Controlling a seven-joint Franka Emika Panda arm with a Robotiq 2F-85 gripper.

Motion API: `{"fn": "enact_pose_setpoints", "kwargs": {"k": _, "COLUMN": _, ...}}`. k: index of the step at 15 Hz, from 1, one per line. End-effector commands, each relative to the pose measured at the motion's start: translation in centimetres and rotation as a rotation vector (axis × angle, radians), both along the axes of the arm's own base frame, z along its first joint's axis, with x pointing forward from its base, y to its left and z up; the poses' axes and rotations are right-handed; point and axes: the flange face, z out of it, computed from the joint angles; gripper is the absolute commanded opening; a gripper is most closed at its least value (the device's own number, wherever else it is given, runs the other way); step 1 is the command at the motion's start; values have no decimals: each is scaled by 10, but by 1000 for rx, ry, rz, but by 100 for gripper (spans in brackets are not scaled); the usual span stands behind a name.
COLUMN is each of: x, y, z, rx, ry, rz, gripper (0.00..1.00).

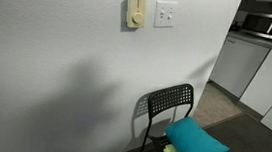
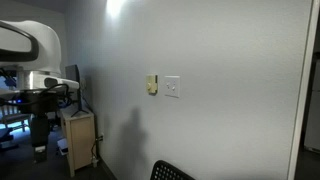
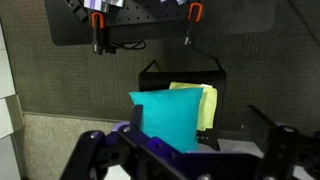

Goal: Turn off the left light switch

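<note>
The left light switch (image 1: 161, 13) sits on a square white wall plate (image 1: 165, 14), high on the light wall. It is the left one of two small toggles. The toggles are too small to tell whether they point up or down. Just beside the plate, on its left, is a cream-yellow box (image 1: 134, 13) with a round knob. Both exterior views show this pair on the wall, the plate (image 2: 172, 87) and the box (image 2: 152, 84) side by side.

The robot arm (image 2: 28, 60) stands well apart from the switch, at the far left edge of an exterior view, near a small wooden cabinet (image 2: 79, 135). Nothing touches the plate.

In the wrist view the gripper (image 3: 182, 142) comes in from the bottom edge. Its jaws are spread wide and they hold nothing. One dark finger (image 3: 92, 148) shows at the left and another at the right. Between them, further away, the camera looks at a black chair (image 3: 182, 72) that carries a teal cushion (image 3: 168, 115), with a yellow cloth partly under it. Beside the chair stands a dark tabletop (image 3: 150, 20) with two orange-red clips.

In an exterior view the same black chair (image 1: 168, 102) stands below the switch, against the wall, with the teal cushion (image 1: 196, 143) on its seat.
</note>
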Motion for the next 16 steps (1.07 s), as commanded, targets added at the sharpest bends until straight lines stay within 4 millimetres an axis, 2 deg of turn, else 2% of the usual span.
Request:
{"fn": "enact_pose_setpoints", "kwargs": {"k": 1, "x": 0, "y": 0, "z": 0, "rx": 0, "ry": 0, "rz": 0, "gripper": 100}}
{"fn": "enact_pose_setpoints", "kwargs": {"k": 9, "x": 26, "y": 6, "z": 7, "rx": -82, "ry": 6, "rz": 103, "gripper": 100}}
{"fn": "enact_pose_setpoints", "kwargs": {"k": 16, "x": 66, "y": 18, "z": 19, "rx": -165, "ry": 15, "rz": 275, "gripper": 100}}
